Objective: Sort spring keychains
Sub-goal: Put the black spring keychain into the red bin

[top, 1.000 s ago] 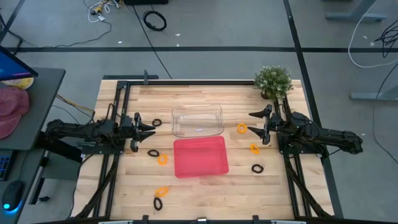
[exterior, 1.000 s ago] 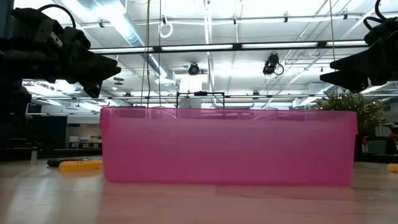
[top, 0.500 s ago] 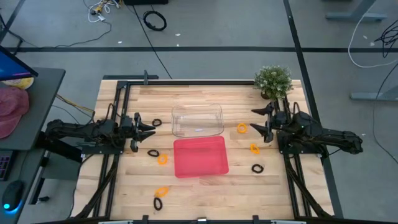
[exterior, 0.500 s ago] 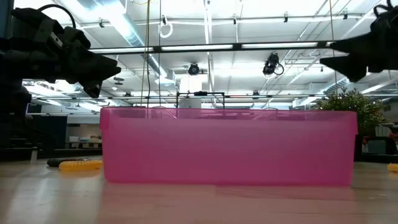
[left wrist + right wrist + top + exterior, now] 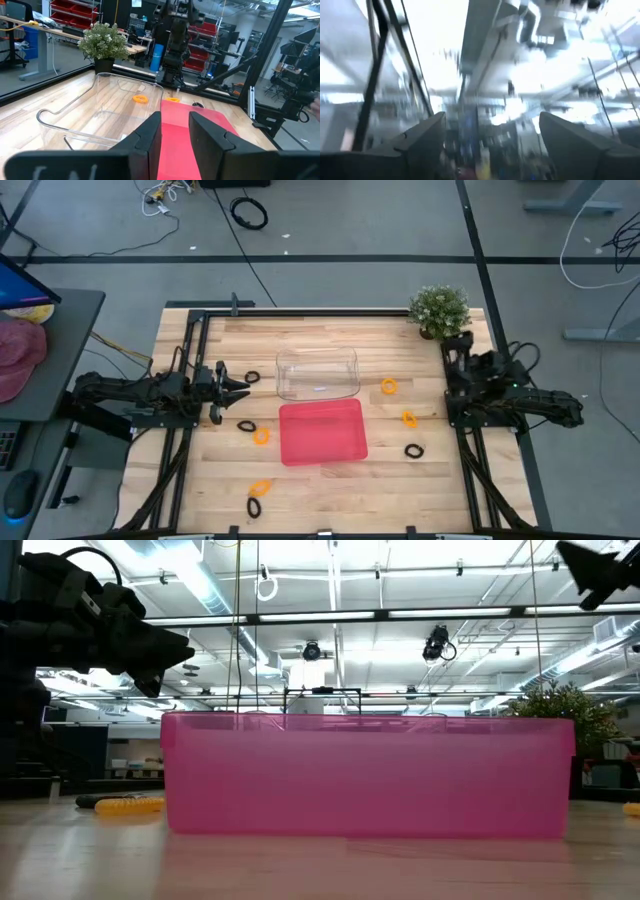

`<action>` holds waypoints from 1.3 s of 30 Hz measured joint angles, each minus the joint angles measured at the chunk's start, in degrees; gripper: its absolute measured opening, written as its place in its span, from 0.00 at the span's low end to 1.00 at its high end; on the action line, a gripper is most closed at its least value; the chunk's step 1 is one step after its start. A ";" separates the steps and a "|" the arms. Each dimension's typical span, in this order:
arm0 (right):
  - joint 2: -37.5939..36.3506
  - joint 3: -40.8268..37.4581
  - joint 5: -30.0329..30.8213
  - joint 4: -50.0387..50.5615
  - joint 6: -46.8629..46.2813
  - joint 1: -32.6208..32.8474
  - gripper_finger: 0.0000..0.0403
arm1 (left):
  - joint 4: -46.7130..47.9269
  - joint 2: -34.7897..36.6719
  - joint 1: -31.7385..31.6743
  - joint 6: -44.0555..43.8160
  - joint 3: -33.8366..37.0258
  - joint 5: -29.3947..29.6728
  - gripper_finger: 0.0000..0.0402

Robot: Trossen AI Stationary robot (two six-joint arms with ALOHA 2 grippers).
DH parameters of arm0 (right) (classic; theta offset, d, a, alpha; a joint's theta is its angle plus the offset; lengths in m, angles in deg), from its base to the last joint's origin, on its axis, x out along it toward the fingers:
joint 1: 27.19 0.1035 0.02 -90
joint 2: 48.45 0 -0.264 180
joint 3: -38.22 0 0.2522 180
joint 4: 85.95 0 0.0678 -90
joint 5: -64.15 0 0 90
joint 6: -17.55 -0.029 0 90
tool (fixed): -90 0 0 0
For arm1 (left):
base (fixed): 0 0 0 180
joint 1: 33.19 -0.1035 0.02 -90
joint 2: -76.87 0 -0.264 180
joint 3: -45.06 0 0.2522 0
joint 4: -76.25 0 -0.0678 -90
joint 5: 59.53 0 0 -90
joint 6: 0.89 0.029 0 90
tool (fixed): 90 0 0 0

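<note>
I see a surface (image 5: 320,480) of pale wood planks, smooth, low sheen. Pink tray (image 5: 322,432): translucent plastic, frosted matt walls. Clear tray (image 5: 317,372): glossy transparent plastic. Both hands' fingers (image 5: 147,140): matt black plastic.

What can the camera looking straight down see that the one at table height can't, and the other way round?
Only the high view shows the clear tray, the full spread of black and orange spring keychains on the table, and both whole arms. Only the low view shows the room's ceiling lights beyond the table. Both show the pink tray, the potted plant and the left pincer, which hangs beside the trays holding nothing.
</note>
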 joint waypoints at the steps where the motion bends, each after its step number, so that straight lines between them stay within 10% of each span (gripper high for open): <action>1: 0.00 0.00 0.00 -1.87 -1.30 0.01 0.81 | -0.01 -0.01 -0.02 0.00 0.01 0.01 0.26; 25: 0.01 0.77 -0.42 -30.80 -21.76 0.02 0.81 | 0.00 -0.02 0.00 0.00 0.01 -0.01 0.26; 31: 5.17 10.45 -12.37 -26.17 -27.26 0.03 0.81 | 0.00 -0.01 -0.01 0.00 0.00 -0.01 0.26; 39: 29.31 28.29 -31.05 -17.56 -23.77 5.57 0.81 | -0.02 0.00 -0.02 0.00 0.02 0.01 0.26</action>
